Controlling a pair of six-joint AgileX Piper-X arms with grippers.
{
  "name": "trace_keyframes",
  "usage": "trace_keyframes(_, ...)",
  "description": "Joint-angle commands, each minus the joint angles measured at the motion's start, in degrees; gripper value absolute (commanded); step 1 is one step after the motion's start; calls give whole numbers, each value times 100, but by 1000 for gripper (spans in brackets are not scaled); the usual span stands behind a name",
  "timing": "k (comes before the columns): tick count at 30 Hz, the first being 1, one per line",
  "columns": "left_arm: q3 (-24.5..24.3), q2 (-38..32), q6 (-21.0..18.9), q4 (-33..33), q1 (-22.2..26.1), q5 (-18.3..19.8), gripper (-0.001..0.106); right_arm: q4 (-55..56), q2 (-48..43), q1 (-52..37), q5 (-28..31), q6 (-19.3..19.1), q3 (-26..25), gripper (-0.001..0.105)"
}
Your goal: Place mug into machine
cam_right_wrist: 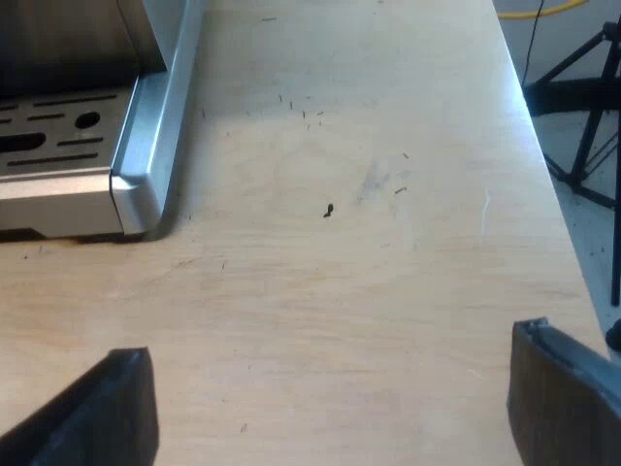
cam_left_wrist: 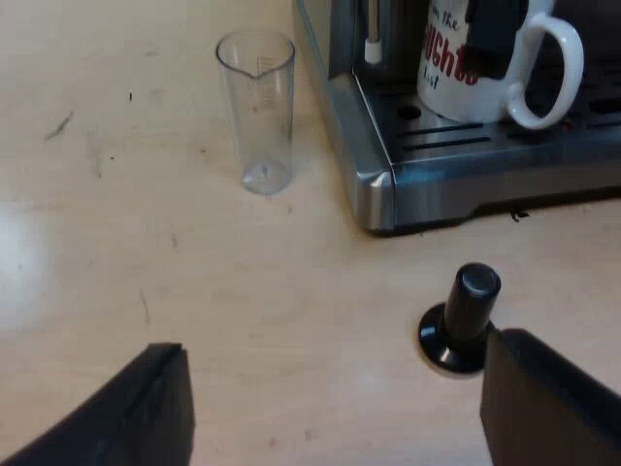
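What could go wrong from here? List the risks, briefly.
1. The tamper stands right beside one finger of the open left gripper. A sideways move may topple it.
2. The measuring glass stands upright close to the espresso machine. An arm sweeping toward the mug on the machine's tray could tip the glass.

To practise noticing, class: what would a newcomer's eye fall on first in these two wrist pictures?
The white mug with red lettering stands on the espresso machine's drip tray. A clear measuring glass stands upright on the wooden table beside the machine, and a black-knobbed tamper stands near the machine's corner, close to my open left pincer.
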Motion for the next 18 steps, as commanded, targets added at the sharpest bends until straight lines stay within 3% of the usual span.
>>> trace_keyframes(1, 45, -797, 5, -140, -10, -62, 64, -111, -233, -8, -56, -77, -21, 100)
trace_keyframes(12, 42, -797, 5, -139, -10, -51, 64, -111, -233, -8, -24, -30, -21, 100)
trace_keyframes(15, 42, -797, 5, -139, -10, -51, 64, -111, -233, 38, -13, 241, -21, 100)
trace_keyframes(18, 42, -797, 5, -139, -10, -51, 64, -111, -233, 148, -7, 231, -21, 100)
